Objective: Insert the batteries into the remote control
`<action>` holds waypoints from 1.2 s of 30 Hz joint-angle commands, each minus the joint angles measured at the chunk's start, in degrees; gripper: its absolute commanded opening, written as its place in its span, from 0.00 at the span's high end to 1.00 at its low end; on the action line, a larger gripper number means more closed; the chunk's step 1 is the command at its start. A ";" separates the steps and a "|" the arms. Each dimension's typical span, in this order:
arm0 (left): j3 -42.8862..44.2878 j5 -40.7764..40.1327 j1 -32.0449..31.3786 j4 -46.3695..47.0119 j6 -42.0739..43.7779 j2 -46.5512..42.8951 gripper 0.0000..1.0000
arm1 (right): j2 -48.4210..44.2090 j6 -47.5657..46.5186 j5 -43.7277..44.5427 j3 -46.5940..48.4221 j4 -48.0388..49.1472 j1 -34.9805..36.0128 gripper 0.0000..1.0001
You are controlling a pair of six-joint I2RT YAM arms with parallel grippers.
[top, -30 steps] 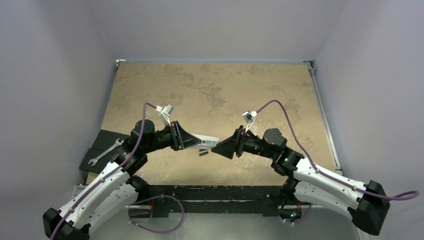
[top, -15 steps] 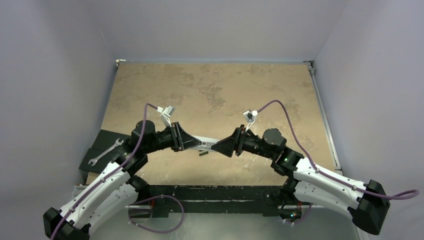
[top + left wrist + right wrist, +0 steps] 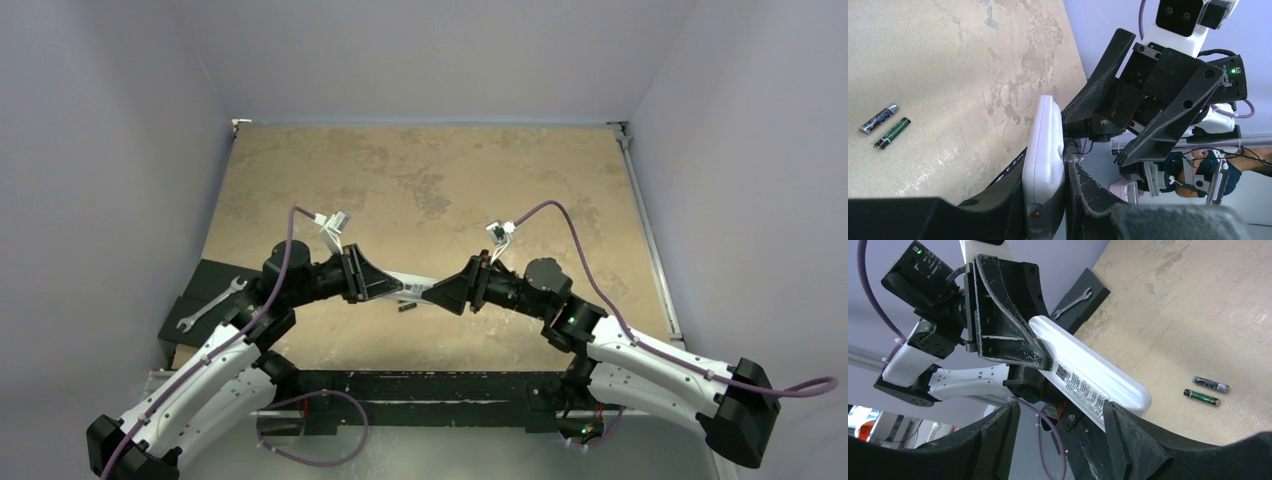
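remote control [image 3: 1083,380] likely light, stiff, slick; grip long edges | left gripper [image 3: 1045,170] clenched on it | right gripper [image 3: 1060,415] spread, holding nothing

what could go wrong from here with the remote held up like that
1. The left claw holds the remote control by one end above the table. A push from the open right claw at its free end could twist it loose.
2. The batteries lie loose on the table below, so a dropped remote could send them rolling.
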 commanded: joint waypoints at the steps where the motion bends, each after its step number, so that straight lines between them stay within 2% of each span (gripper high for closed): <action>1: 0.71 1.33 0.19 3.31 -0.32 -0.46 1.00 | -0.44 -0.78 2.93 1.15 -0.54 0.87 0.30; 10: 1.07 1.12 0.22 2.86 -0.09 -0.37 1.00 | -0.14 -1.87 6.17 2.24 -4.20 2.71 0.31; 27: 1.57 2.50 0.19 3.27 -0.67 -0.64 1.00 | 3.25 -2.50 8.63 4.48 -4.27 4.41 0.31; 36: -0.26 4.71 0.19 6.99 -2.83 -0.29 1.00 | 3.96 -1.39 5.24 3.21 1.75 4.63 0.31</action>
